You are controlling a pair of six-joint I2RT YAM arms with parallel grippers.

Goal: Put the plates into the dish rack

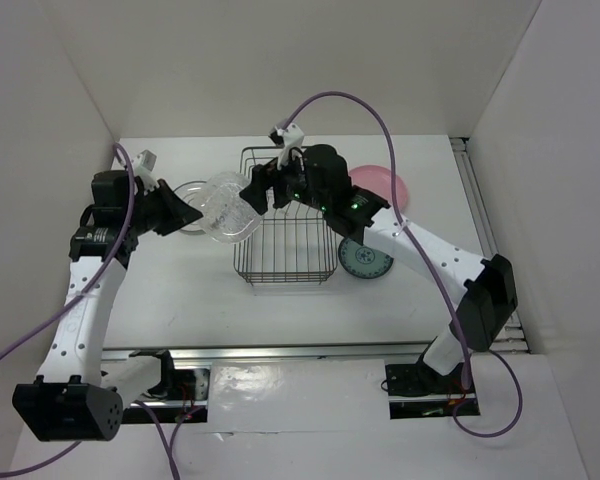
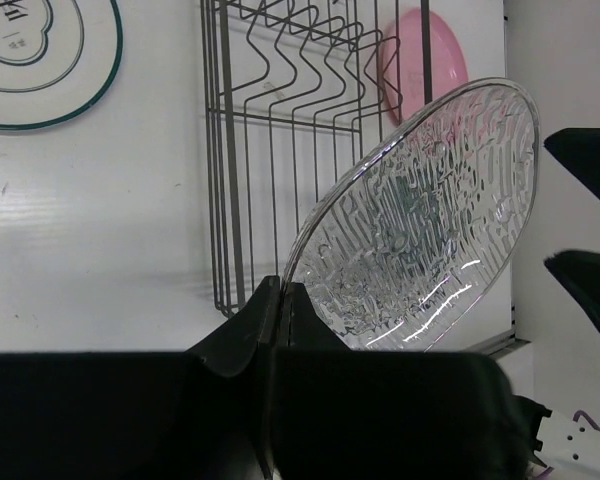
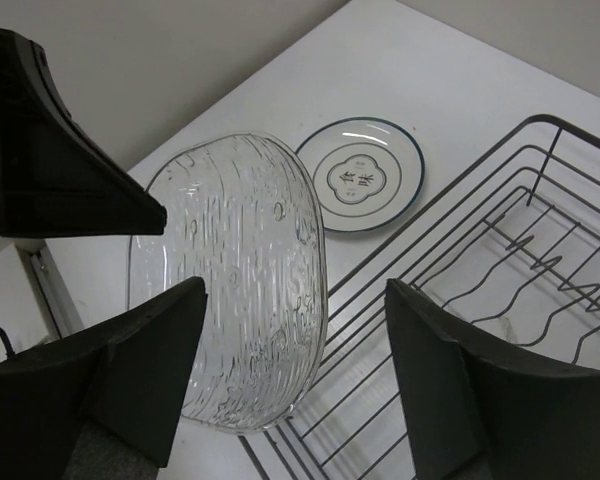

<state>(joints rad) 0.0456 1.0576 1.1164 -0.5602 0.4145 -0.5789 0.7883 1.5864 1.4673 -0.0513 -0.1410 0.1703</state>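
The left pincer [image 2: 280, 300] is clamped on the rim of the clear glass plate [image 2: 420, 220], holding it tilted on edge at the left side of the dish rack [image 2: 270, 130]. The right pincer [image 3: 295, 330] stands wide, with a finger on either side of that plate. Left of the dish rack the white ringed plate [image 3: 363, 175] lies flat on the tabletop [image 3: 460, 60], with two dark characters in a clover-shaped frame at its centre, too small to read.
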